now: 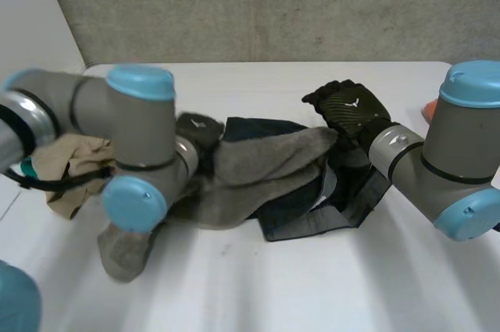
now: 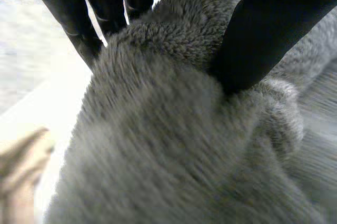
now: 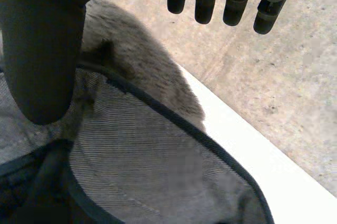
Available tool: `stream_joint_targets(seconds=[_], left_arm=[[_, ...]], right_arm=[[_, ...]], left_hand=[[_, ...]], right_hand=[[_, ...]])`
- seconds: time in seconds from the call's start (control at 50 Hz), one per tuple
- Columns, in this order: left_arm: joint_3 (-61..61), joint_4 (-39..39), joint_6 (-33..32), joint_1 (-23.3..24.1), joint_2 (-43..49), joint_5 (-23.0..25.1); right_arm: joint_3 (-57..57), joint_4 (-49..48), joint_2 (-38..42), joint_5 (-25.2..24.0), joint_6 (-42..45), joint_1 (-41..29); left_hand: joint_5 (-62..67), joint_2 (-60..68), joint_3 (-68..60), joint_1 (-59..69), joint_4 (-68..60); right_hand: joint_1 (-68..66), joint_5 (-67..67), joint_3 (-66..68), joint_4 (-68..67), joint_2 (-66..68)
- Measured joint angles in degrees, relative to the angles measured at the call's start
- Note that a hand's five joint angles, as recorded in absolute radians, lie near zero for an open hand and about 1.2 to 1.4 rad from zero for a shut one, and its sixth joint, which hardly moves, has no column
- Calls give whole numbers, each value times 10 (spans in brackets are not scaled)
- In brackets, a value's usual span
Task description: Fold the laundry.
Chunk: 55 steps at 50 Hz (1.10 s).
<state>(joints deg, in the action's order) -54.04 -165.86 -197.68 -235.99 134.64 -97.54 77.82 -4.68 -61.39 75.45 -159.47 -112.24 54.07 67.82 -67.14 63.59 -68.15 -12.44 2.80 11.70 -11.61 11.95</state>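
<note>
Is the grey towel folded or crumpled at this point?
Crumpled: the grey towel lies in a rumpled heap over the dark garment, pinched by the left hand.

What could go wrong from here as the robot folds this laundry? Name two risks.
1. The left hand pinches the grey fleece cloth, which lies across the dark garment. Lifting it may drag that garment along.
2. The right hand is open where the two cloths overlap. If it closes there, it might catch both layers instead of one.
</note>
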Motion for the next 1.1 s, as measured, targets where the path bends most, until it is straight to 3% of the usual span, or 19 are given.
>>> stream_joint_targets(seconds=[0.12, 0.28, 0.42, 0.52, 0.56, 0.58, 0.6, 0.62, 0.64, 0.66, 0.68, 0.98, 1.1], left_arm=[[-10, -49, 35, -53, -99, -63], [25, -94, 42, -175, -165, -57], [139, -55, 33, -272, -108, -42], [212, -26, 11, -303, -30, -37], [228, -21, 1, -307, -2, -33], [234, -18, -5, -308, 11, -29], [238, -16, -10, -308, 24, -23], [238, -14, -14, -307, 32, -17], [237, -12, -17, -306, 38, -9], [233, -9, -20, -304, 41, -2], [226, -6, -22, -300, 41, 7], [-67, -38, -46, -206, -148, 127], [-161, -43, -66, -148, -162, 155]], right_arm=[[-7, 0, 1, 2, -6, 11], [-10, 0, 9, 2, -11, 15], [-10, 0, 22, 6, 1, 10], [-10, 0, 29, 15, 16, 7], [-10, 0, 30, 17, 19, 7], [-10, 0, 31, 20, 24, 8], [-10, 0, 31, 21, 27, 8], [-10, 0, 30, 22, 29, 8], [-10, 0, 30, 23, 33, 8], [-10, 0, 29, 23, 37, 8], [-10, 1, 29, 24, 42, 8], [8, 67, -21, 29, 232, -5], [33, 116, -52, 45, 281, -29]], left_hand=[[0, 4, -3, 0, -2], [0, 6, -6, 0, -5], [0, 6, -6, 0, -5], [0, 6, -6, 0, -5], [0, 6, -6, 0, -5], [-99, -122, 108, -112, 113], [-264, -279, 273, -303, 283], [-276, -303, 285, -317, 295], [-424, -454, 436, -473, 452], [-424, -454, 436, -473, 452], [-506, -543, 536, -525, 551], [-513, -564, 554, -525, 568], [-513, -564, 554, -525, 568]], right_hand=[[0, 0, 0, 0, 0], [0, 0, 0, 0, 0], [0, 0, 0, 0, 0], [0, 0, 0, 0, 0], [0, 0, 0, 0, 0], [0, 0, 0, 0, 0], [0, 0, 0, 0, 0], [0, 0, 0, 0, 0], [0, 0, 0, 0, 0], [0, 0, 0, 0, 0], [0, 0, 0, 0, 0], [0, 0, 0, 0, 0], [0, 0, 0, 0, 0]])
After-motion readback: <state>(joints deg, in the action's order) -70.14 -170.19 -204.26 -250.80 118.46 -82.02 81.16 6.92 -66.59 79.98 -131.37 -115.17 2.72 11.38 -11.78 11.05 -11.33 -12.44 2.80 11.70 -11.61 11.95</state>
